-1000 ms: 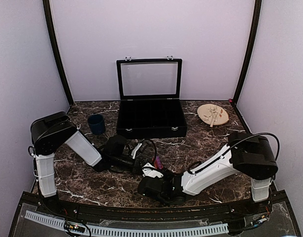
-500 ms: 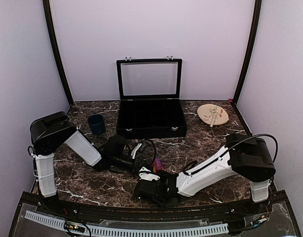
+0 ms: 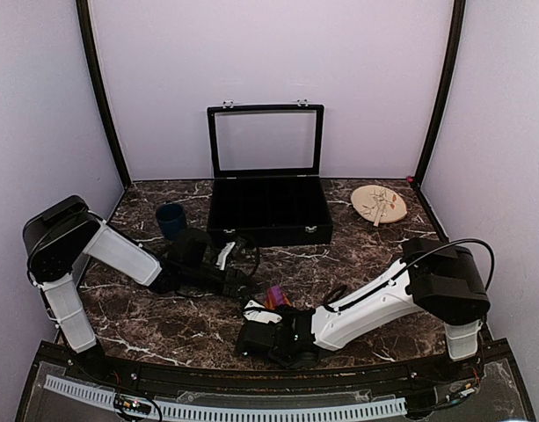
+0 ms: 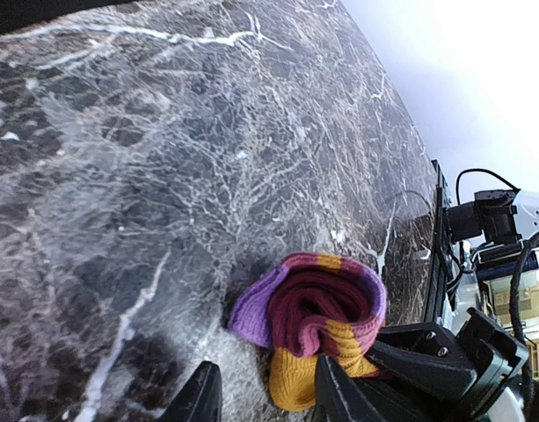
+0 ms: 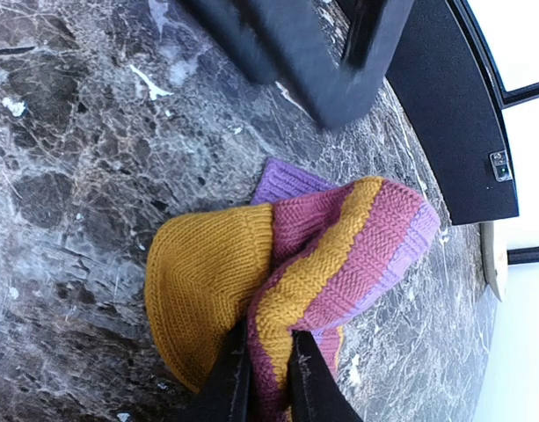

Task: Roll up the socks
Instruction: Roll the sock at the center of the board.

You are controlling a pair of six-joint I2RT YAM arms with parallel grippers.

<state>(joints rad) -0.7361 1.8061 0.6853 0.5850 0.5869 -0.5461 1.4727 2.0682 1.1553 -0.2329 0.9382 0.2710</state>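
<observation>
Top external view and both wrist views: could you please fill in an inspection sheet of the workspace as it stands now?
Surface: dark marble table with white veins.
Job's things: maroon sock with purple and orange bands, bunched up near the front edge; black sock with white stripes not made out.
Clutter: dark blue cup, open black case, round wooden plate.
Grippers: right gripper shut on a fold of the maroon sock; left gripper open, with the sock's orange edge at its fingers.
Cables: black cable arcing over the right arm.
Surroundings: pale lilac walls, black corner posts.
</observation>
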